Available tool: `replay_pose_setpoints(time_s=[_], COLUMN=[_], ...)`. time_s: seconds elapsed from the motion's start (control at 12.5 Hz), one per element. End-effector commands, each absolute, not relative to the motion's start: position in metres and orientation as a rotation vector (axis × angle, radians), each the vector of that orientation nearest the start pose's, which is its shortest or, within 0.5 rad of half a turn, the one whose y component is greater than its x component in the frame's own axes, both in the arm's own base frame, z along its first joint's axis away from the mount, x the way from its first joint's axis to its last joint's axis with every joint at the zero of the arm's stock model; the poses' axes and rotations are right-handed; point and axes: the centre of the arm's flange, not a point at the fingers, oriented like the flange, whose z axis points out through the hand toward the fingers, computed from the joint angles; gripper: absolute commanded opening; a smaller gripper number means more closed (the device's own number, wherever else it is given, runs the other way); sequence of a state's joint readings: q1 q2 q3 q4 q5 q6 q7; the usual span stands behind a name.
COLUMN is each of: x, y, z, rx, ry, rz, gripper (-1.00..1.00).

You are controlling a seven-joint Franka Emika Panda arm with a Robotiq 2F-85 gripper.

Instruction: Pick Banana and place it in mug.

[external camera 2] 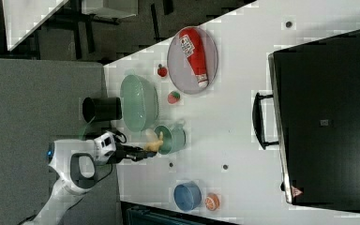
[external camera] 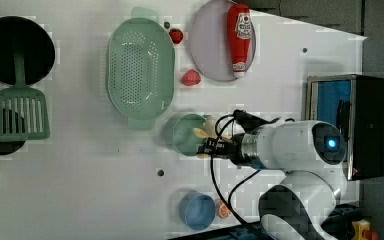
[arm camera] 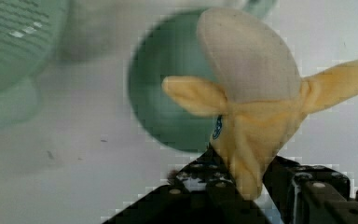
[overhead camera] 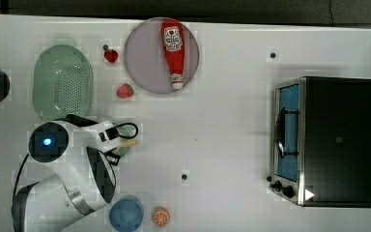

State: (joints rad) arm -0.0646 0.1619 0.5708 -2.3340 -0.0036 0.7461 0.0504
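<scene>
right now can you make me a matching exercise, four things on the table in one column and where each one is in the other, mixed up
Things:
1. ketchup bottle
2. banana
3. orange half
4. spatula

Places:
A. in the claw, over the mug
B. beside the blue cup
C. lying on the lilac plate
D. next to the black bowl, at the left view's left

Pairs: 1-C, 2-A, 3-B, 4-D
</scene>
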Motion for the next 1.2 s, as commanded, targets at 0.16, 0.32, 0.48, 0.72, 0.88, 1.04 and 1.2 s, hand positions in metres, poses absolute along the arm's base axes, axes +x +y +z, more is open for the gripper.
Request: replay_pose_setpoints(time_s=[0.16, 0.32, 0.48, 0.72, 0.88, 1.04, 1.2], x=[0.455, 0.457, 0.471, 0.494, 0.506, 0.508, 0.509], y=[0.245, 0.242, 0.236, 0.197, 0.168, 0.13, 0.079], z=[0.274, 0.274, 0.293, 0.357, 0.414, 0.464, 0.516], rx=[-3.035, -3.026, -2.997, -2.99, -2.974, -2.963, -2.908], ry=[0.752, 0.756, 0.786, 0.913, 1.01, 1.138, 1.293], rz=[0.172, 0.151, 0.08, -0.022, -0.091, -0.084, -0.082], gripper=[0.5, 0.95, 1.0, 1.0, 1.0, 1.0, 1.0])
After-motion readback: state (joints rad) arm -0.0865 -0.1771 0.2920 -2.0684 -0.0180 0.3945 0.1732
